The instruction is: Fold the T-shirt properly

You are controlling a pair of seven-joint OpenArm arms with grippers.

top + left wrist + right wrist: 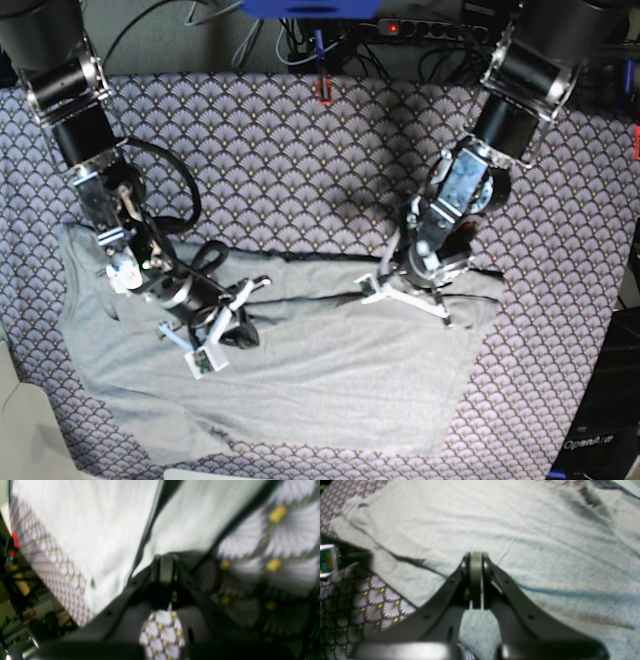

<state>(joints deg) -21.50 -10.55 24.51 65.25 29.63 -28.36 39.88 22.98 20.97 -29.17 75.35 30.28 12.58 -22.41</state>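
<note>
T-shirt (330, 380) spread flat, long axis left-right (base view), creased

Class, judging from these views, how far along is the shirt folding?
Done: the T-shirt has its top edge turned over. In hand: both the left gripper and right gripper are shut, holding nothing visible. Left: most of it lies spread on the patterned tablecloth, unfolded.

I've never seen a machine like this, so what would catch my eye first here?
A big light grey T-shirt lies spread across a purple fan-patterned tablecloth. Two dark robot arms lean in from the far corners. The right tool is well above the shirt and the left tool, both shut, sits low by the shirt's far edge.
</note>
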